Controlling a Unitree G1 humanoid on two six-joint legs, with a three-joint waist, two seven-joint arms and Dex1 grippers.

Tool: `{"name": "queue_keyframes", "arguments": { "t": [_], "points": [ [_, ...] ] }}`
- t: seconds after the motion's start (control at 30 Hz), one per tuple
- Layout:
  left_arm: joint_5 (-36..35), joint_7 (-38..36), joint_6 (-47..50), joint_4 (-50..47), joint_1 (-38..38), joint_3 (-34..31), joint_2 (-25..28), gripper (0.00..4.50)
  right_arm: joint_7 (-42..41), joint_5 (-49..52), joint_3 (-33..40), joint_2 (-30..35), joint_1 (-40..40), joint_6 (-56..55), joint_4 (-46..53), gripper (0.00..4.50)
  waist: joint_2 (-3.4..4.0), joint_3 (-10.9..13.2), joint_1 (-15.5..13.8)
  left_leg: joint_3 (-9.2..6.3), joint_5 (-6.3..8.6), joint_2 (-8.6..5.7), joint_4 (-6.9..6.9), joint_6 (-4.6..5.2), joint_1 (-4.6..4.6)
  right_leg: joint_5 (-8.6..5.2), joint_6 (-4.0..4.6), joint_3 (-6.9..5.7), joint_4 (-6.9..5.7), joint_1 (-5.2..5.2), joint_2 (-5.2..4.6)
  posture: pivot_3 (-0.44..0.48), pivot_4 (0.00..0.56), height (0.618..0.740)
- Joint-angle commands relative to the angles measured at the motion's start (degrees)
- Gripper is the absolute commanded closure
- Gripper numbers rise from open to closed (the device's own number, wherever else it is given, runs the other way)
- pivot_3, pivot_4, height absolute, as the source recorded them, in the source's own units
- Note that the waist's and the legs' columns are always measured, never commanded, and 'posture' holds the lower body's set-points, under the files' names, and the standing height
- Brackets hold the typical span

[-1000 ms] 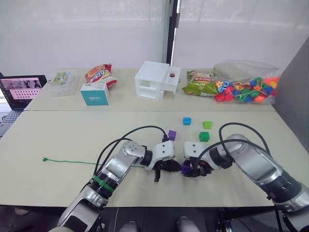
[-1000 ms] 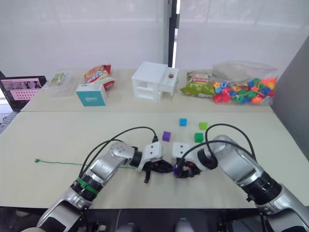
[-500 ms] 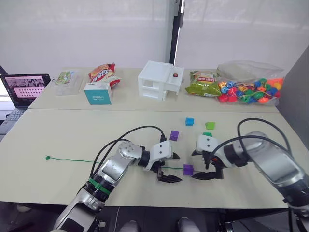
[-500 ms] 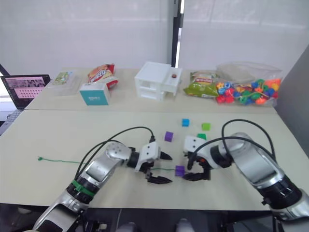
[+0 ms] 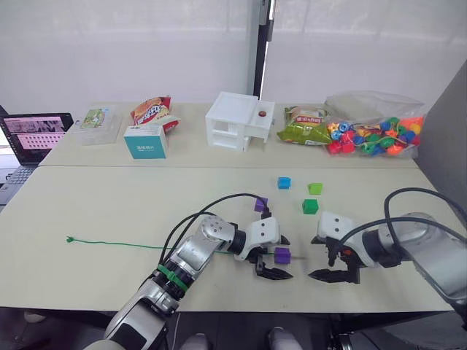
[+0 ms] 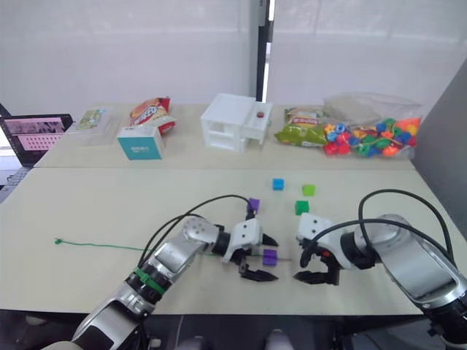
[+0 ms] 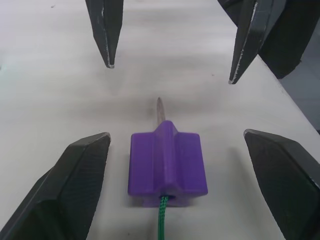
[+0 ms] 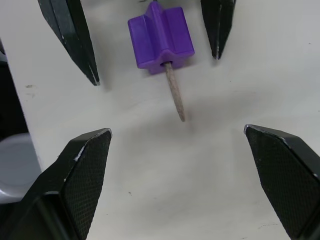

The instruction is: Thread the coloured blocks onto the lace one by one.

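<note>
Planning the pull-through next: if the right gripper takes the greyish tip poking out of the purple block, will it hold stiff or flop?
The tip lies dead straight, so it probably stays rigid when pinched. The green lace behind it looks woven and thin, likely limp. The purple block rests flat-sided on the table, so it should slide rather than roll.

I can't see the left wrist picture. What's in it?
A purple block sits on the table with the green lace going in one side and its stiff tip poking out the other. Open black fingers stand on both sides, not touching it.
</note>
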State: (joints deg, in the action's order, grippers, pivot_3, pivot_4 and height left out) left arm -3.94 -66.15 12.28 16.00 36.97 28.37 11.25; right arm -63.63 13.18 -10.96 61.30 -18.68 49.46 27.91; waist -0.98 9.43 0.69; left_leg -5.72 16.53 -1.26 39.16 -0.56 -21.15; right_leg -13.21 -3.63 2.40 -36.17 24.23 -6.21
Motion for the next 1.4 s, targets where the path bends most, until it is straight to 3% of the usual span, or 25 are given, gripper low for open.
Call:
{"name": "queue_keyframes", "arguments": {
  "t": [0.03,0.2,0.33,0.47,0.8,1.03,1.13,1.27,1.33,1.4],
  "points": [
    [1.0,-1.2,-1.2,-0.7,1.5,1.0,0.0,1.46,1.4,-1.6,-0.7,0.1,0.2,-2.7,0.0,0.00,0.00,0.0,0.0,0.00,0.00,0.00,0.00,0.00,0.00,0.00,0.00,0.00,0.00,0.00,0.00,0.000,0.150,0.740],
    [1.7,-1.3,-1.5,-0.8,1.6,0.8,0.4,3.11,2.7,-2.3,-2.8,-2.3,-1.4,-3.7,-1.8,0.00,0.00,0.0,0.0,0.00,0.00,0.00,0.00,0.00,0.00,0.00,0.00,0.00,0.02,-0.01,0.00,0.000,0.150,0.740],
    [1.7,-1.0,-1.6,-1.1,1.4,0.5,0.7,3.12,2.9,-3.5,-5.8,-3.9,-2.7,-4.5,-3.0,0.00,0.00,0.0,0.0,-0.01,0.00,0.00,0.01,0.00,0.00,0.00,0.00,0.00,0.01,-0.01,0.00,0.000,0.150,0.740],
    [1.6,-0.9,-1.2,-1.8,1.1,0.4,1.1,3.12,3.5,-2.9,-7.2,-6.0,-2.2,-2.5,-2.0,1.12,0.00,0.0,0.0,-0.01,0.00,0.00,0.01,0.00,0.00,0.00,0.00,0.00,0.00,0.00,0.00,0.000,0.150,0.740],
    [1.0,-0.3,-0.2,-2.9,0.5,-1.5,3.6,3.12,2.6,-2.3,-6.7,-6.4,-3.1,-2.6,-3.2,4.48,0.00,0.0,0.0,-0.01,0.00,0.00,0.01,0.00,0.01,0.00,0.00,0.00,0.00,-0.01,0.00,0.000,0.150,0.740],
    [-1.9,-5.7,0.4,-5.9,-3.5,-7.4,16.6,3.12,0.2,-2.9,-8.0,-6.3,-5.7,-5.5,-7.3,4.50,0.01,0.0,0.8,-0.03,0.00,0.04,-0.06,0.00,0.08,0.00,0.00,0.00,-0.05,0.03,0.04,0.000,0.150,0.740],
    [-3.4,-8.5,-1.2,-7.0,-7.9,-12.4,25.8,3.12,-1.2,-4.0,-9.5,-6.9,-7.7,-8.0,-10.2,4.50,0.00,0.0,1.3,-0.03,0.00,0.04,-0.06,0.00,0.08,0.00,0.00,0.00,-0.03,0.01,0.04,0.000,0.150,0.740],
    [-4.8,-10.0,-2.4,-7.5,-10.6,-14.7,30.9,3.12,-1.9,-4.5,-10.1,-7.3,-8.6,-9.3,-11.5,4.50,0.01,0.0,1.6,-0.03,0.00,0.10,-0.17,0.00,0.13,0.00,0.01,-0.01,-0.05,0.04,0.06,0.000,0.150,0.740],
    [-4.8,-13.8,-7.7,1.0,-15.2,-22.3,43.3,3.12,-3.2,-4.6,-10.8,-7.9,-10.0,-10.3,-12.6,4.50,-0.10,0.0,2.3,-0.02,0.00,0.09,-0.16,0.00,0.13,0.00,0.01,0.00,-0.05,0.03,0.06,0.000,0.150,0.740],
    [-4.8,-15.6,-11.8,7.1,-17.6,-25.9,50.6,3.12,-4.3,-4.6,-11.2,-8.1,-10.9,-11.0,-13.2,4.50,-0.16,0.0,3.8,0.01,0.01,0.38,-0.29,0.01,0.14,0.04,0.20,0.04,-0.11,0.27,0.37,0.000,0.150,0.740]
  ]
}}
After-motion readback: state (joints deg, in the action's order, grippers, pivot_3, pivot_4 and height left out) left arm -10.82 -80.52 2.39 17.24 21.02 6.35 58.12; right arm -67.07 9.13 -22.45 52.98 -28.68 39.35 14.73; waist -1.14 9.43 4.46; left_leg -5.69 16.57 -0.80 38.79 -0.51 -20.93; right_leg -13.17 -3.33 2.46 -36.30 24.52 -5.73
